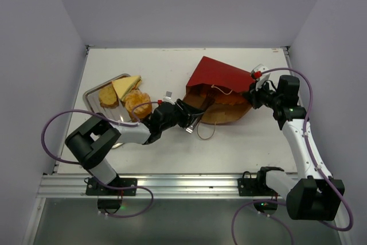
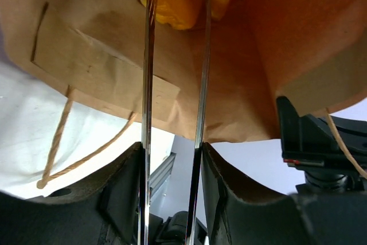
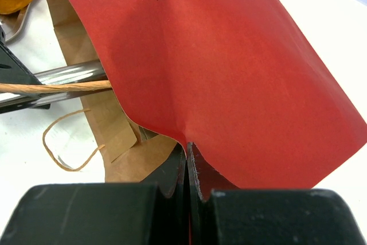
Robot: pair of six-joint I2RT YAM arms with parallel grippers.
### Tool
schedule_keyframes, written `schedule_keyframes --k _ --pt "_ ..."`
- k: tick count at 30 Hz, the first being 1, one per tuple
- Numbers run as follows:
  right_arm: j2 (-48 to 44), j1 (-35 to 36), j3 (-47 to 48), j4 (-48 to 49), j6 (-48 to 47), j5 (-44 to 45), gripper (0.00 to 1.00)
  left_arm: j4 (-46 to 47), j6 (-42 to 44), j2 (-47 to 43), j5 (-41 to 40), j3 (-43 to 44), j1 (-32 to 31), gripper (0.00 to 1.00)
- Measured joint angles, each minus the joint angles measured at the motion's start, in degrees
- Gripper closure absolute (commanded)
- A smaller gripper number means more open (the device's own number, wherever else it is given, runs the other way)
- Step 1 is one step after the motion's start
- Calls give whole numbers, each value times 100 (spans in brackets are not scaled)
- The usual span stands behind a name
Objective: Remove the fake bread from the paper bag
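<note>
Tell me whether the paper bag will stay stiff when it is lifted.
Probably floppy: the paper bag creases where the right tool pinches its edge. Likely light, as that one pinch holds the mouth open. Its cord handle would probably dangle.

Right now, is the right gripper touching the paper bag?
Touching. The right wrist view shows the right gripper shut on the red edge of the paper bag, with the paper pinched inside it and no gap visible.

The paper bag [image 1: 221, 76] is being shown dark red outside, kraft brown inside; golden-orange bread [image 2: 178, 1] is being seen at the tips of silver tongs [image 2: 199, 84].
</note>
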Motion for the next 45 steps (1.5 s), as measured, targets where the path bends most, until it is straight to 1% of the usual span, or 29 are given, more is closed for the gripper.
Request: schedule_keyframes --k 16,25,45 --pt "-2 0 0 7 0 0 98 -153 -234 -17 -35 0 0 53" --pt "-9 0 0 7 2 -2 98 -337 -227 212 -28 17 0 52" --pt "-9 0 0 4 4 -4 98 -321 -105 748 33 450 79 52"
